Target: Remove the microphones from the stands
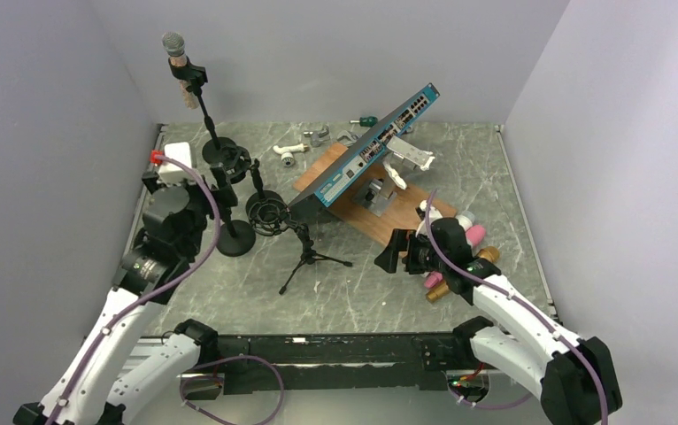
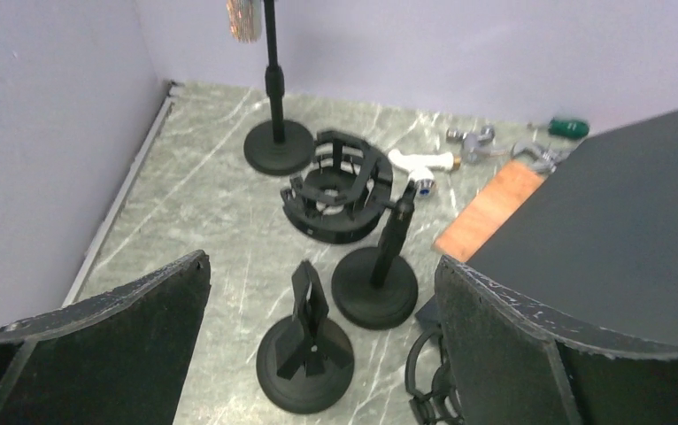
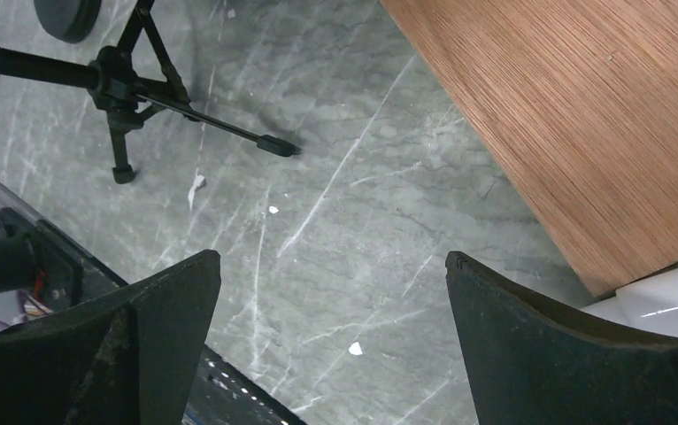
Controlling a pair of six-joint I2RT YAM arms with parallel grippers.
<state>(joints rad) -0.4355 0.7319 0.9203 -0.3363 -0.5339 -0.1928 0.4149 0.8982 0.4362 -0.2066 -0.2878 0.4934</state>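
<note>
The microphone has a silver mesh head and a pinkish body. It sits upright in the clip of a tall black stand at the back left. In the left wrist view only its lower end shows, at the top edge beside the stand's pole. My left gripper is open with nothing in it. It hovers above a short clip stand, well short of the tall one. My right gripper is open over bare table at centre right.
A shock mount, a second short stand and a tripod stand crowd the left half. A tilted network switch rests over a wooden board. Small fittings lie at the back, and pink and brown items lie by the right arm.
</note>
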